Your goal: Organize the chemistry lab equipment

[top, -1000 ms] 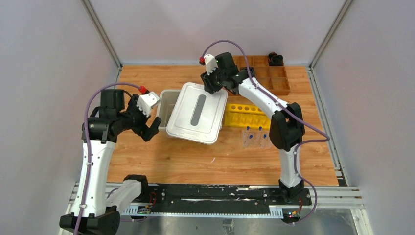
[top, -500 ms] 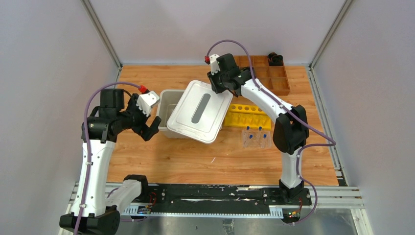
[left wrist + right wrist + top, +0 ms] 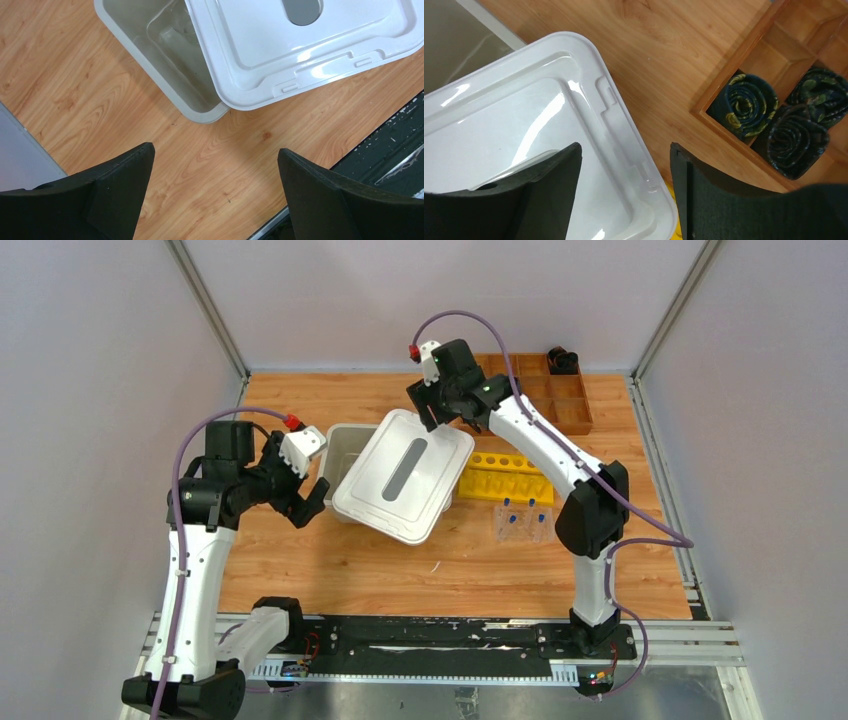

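Observation:
A white lid (image 3: 375, 502) lies skewed on a grey bin (image 3: 337, 443); in the left wrist view the lid (image 3: 260, 55) leaves the bin's (image 3: 131, 46) left part uncovered. Something clear (image 3: 172, 36) rests inside. My right gripper (image 3: 430, 412) hovers at the lid's far corner, open, and the lid's rim (image 3: 624, 125) passes below the fingers of the right gripper (image 3: 624, 150) without touching them. Left of the bin, my left gripper (image 3: 312, 502) hangs wide open above bare wood (image 3: 215, 160). Blue-capped tubes (image 3: 521, 519) stand in a clear holder. A thin rod (image 3: 436, 566) lies nearer me.
A yellow rack (image 3: 505, 478) sits right of the lid. A wooden compartment tray (image 3: 560, 400) at the back right holds dark rolled items (image 3: 751, 102). Grey walls close in the table on three sides.
The right gripper has opened and let go of the lid, which has settled lower and shifted left over the bin. The left arm has not moved.

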Tool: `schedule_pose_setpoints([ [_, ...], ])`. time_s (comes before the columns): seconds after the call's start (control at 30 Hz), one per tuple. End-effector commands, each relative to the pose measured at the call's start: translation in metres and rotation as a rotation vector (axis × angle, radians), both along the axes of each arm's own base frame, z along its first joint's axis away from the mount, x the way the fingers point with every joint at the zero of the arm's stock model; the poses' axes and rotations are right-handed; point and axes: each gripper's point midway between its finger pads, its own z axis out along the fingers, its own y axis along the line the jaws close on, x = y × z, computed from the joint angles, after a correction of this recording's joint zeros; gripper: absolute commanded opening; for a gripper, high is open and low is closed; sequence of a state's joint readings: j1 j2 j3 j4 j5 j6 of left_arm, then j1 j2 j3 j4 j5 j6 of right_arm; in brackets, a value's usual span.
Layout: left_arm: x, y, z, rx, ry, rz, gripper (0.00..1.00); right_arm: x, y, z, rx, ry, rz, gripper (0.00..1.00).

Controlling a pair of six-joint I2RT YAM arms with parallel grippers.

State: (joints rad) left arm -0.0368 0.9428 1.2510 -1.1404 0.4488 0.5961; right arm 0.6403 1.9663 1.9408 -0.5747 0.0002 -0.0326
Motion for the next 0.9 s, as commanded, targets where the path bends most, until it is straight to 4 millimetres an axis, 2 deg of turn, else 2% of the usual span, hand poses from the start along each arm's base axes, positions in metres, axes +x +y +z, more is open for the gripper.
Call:
schedule_pose_setpoints([
  [0.0,-0.001,-0.002,0.003,0.004,-0.020,-0.022,1.00,0.000,-0.007,0.021,-0.035,-0.010,0.085,0.70],
  [0.3,-0.002,-0.005,0.003,-0.015,-0.013,-0.031,1.00,-0.002,-0.010,-0.020,-0.040,0.089,0.199,0.69],
  [0.57,-0.001,-0.004,0.004,-0.009,-0.017,-0.028,1.00,-0.001,-0.011,-0.042,-0.029,0.146,0.216,0.62],
  [0.87,0.001,-0.006,0.006,-0.013,-0.016,-0.036,1.00,-0.013,-0.013,-0.045,0.024,0.190,0.202,0.41],
])
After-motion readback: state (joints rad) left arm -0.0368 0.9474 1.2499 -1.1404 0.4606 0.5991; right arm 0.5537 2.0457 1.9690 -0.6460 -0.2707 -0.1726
